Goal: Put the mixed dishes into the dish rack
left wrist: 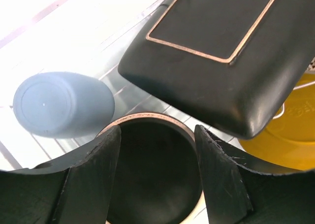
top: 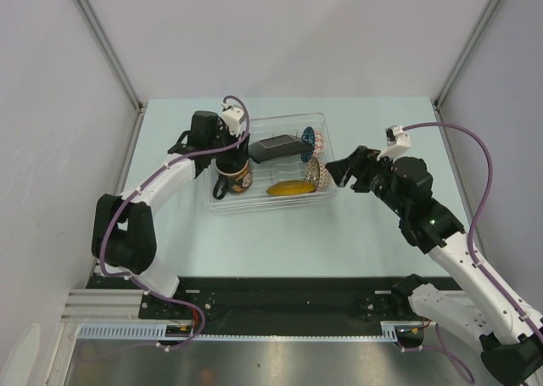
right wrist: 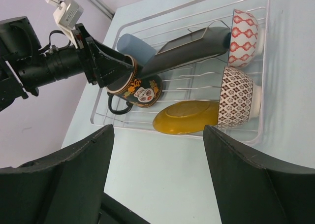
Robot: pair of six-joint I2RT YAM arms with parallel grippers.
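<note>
The clear dish rack (top: 222,201) sits mid-table. My left gripper (top: 231,159) reaches into its left end; its fingers (left wrist: 93,175) are at the mouth of a dark, skull-patterned mug (left wrist: 152,175). The mug (right wrist: 140,88) has a dark handle. A dark square plate (top: 276,147) leans across the rack, and it also shows in the left wrist view (left wrist: 216,51). A yellow plate (top: 290,187) lies at the near wall. Two patterned bowls (right wrist: 244,37) (right wrist: 236,97) stand on edge at the right end. My right gripper (top: 338,172) is open and empty, just outside the rack's right wall.
A pale blue cup (left wrist: 61,103) lies on its side in the rack's far left part, next to the mug. The green table top (right wrist: 162,184) lies under my right gripper. Grey walls enclose the table on three sides.
</note>
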